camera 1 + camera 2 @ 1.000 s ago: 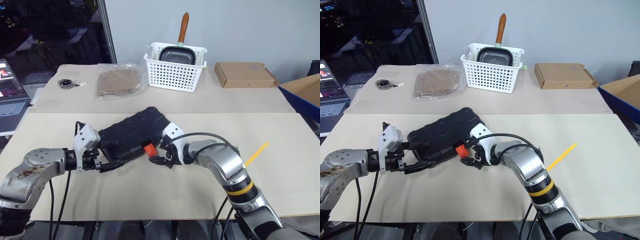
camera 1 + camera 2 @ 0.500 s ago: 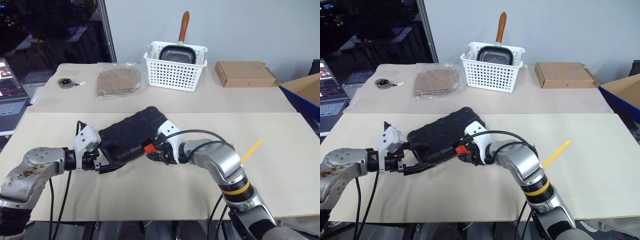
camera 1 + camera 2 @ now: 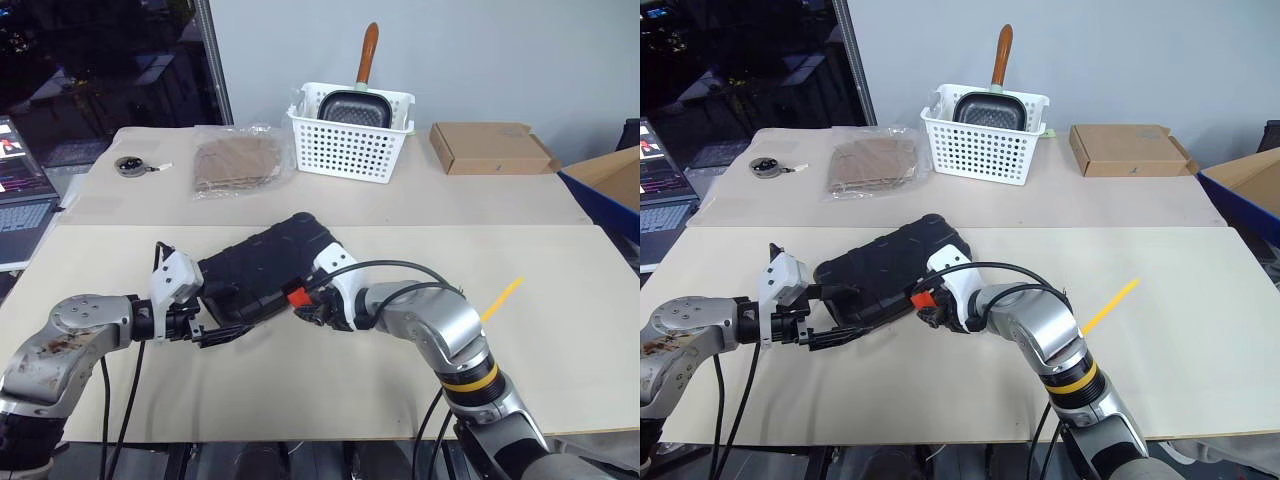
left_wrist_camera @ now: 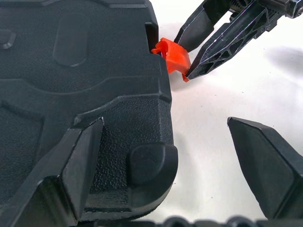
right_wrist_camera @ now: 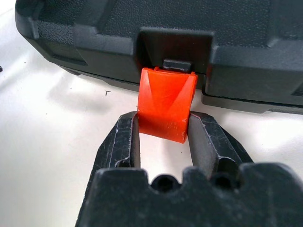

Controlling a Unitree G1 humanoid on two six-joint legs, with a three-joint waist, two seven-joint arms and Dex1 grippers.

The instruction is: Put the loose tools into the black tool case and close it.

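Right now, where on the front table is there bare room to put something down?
Free: the front table right of the right gripper, and the near strip in front of both arms. Crowded: around the black tool case, with the left gripper at its corner.

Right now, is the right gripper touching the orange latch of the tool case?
Touching. The right wrist view shows the right gripper with both fingers pressed against the sides of the orange latch, no gap visible.

Lab-like workroom: laptop (image 3: 22,215), cardboard boxes (image 3: 490,148), bare tables (image 3: 560,300).
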